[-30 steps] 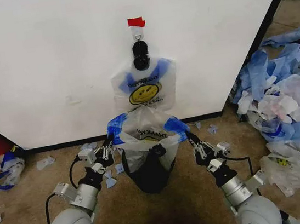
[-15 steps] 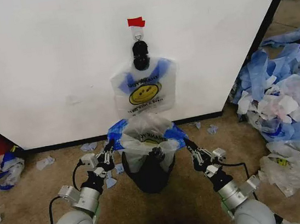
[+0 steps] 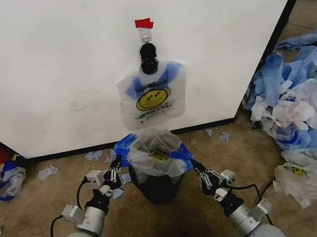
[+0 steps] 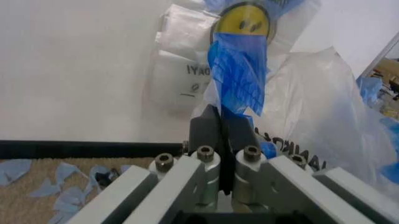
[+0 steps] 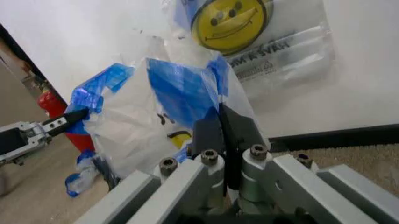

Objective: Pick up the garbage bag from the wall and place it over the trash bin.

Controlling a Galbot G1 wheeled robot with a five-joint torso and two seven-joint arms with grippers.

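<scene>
While the wall (image 3: pixel 52 62) fills the far side with another smiley bag clipped to it, the trash bin (image 3: pixel 158 190) stands near its base, the garbage bag (image 3: pixel 153 152) held over the rim. The left gripper (image 3: pixel 117 158) and right gripper (image 3: pixel 189 162) each clench a blue handle.

The garbage bag (image 3: pixel 154 149) is held over the trash bin (image 3: pixel 157 190), flanked by both grippers, before the wall (image 3: pixel 52 62); plastic sheets (image 3: pixel 301 111) lie right.
</scene>
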